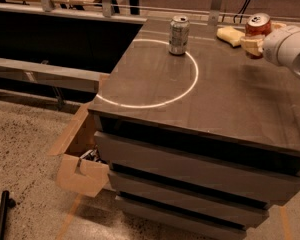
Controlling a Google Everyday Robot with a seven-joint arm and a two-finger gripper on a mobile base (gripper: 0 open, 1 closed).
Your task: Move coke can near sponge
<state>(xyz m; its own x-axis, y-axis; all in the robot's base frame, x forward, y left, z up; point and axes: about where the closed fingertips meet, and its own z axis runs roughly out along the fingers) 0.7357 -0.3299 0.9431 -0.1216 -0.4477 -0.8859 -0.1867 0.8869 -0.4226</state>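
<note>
The red coke can [258,24] with a silver top is at the far right of the dark tabletop [215,94]. My gripper [260,38] is shut on it. One cream finger [251,45] lies across the can's lower front, and the white arm reaches in from the right. The pale yellow sponge [230,35] lies flat on the table just left of the can and the gripper, close to them. The can's base does not touch the table.
A silver-grey can [179,34] stands on the far arc of a white circle [155,101] painted on the table. The table's front has drawer fronts [190,169]. An open cardboard box [80,159] sits on the floor to the left. A railing [65,14] runs behind.
</note>
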